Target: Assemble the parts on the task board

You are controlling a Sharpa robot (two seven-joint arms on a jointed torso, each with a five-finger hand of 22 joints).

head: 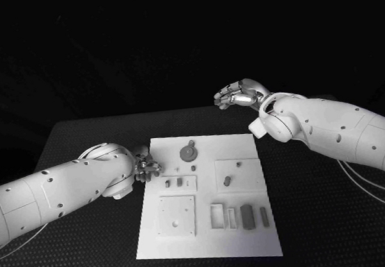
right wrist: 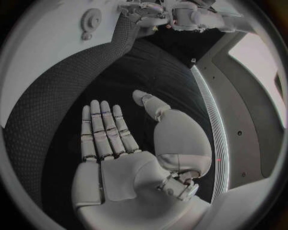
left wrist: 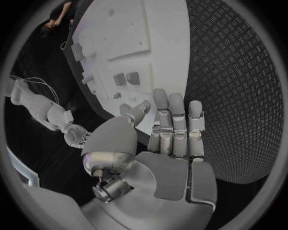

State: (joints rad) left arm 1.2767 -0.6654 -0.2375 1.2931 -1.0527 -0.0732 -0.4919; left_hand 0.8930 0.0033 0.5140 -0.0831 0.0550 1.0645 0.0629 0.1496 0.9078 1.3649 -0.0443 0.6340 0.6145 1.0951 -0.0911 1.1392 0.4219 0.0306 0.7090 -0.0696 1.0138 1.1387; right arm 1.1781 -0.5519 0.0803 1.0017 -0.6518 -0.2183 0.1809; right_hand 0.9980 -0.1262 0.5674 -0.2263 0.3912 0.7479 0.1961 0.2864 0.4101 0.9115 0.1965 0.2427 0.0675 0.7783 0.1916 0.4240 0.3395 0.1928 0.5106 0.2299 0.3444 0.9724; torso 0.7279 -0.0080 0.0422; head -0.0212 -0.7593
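We note the task board (head: 213, 234) with small parts (head: 247, 216) mid black table (head: 351, 232), left hand (head: 146, 167) at its edge, right hand (head: 237, 95) beyond it, both empty, fingers apart.

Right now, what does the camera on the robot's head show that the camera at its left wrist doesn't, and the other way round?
Head view alone: the whole task board, including its near edge, with the round toothed part on its far end, and both white arms. Left wrist view alone: the left hand's open palm, fingers bent and holding nothing, over the table. Both show the board, small parts on it, and the right hand, which is off the board.
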